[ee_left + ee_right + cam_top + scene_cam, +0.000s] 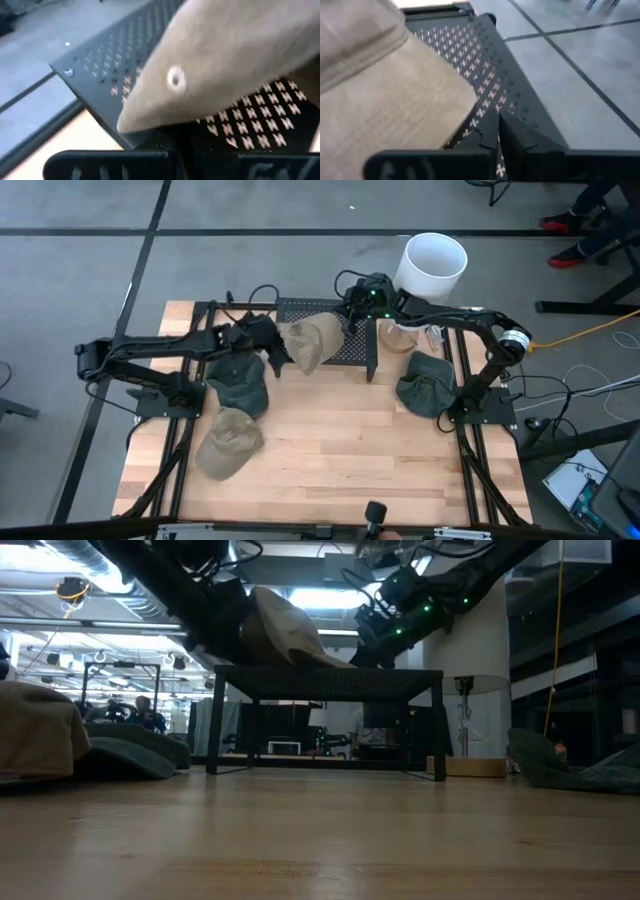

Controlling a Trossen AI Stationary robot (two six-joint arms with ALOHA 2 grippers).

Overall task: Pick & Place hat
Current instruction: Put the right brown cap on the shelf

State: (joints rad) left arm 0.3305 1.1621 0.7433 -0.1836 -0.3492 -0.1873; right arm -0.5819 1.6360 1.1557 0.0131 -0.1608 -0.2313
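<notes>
A tan hat lies on a black mesh rack. Left hand and right hand flank it, fingers together, the left holding its edge, the right holding nothing.

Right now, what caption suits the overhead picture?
Two arms meet at a tan hat on a black perforated stand, three more hats lying on the wooden table.

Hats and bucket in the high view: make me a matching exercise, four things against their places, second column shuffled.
Things:
1. tan hat
2. dark green hat
3. khaki hat
4. white bucket

Places:
A. off the table, beyond its far right corner
B. on the black perforated stand
C. on the wood, near left
D. on the table by the right arm's base

Pairs: 1-B, 2-D, 3-C, 4-A
</notes>
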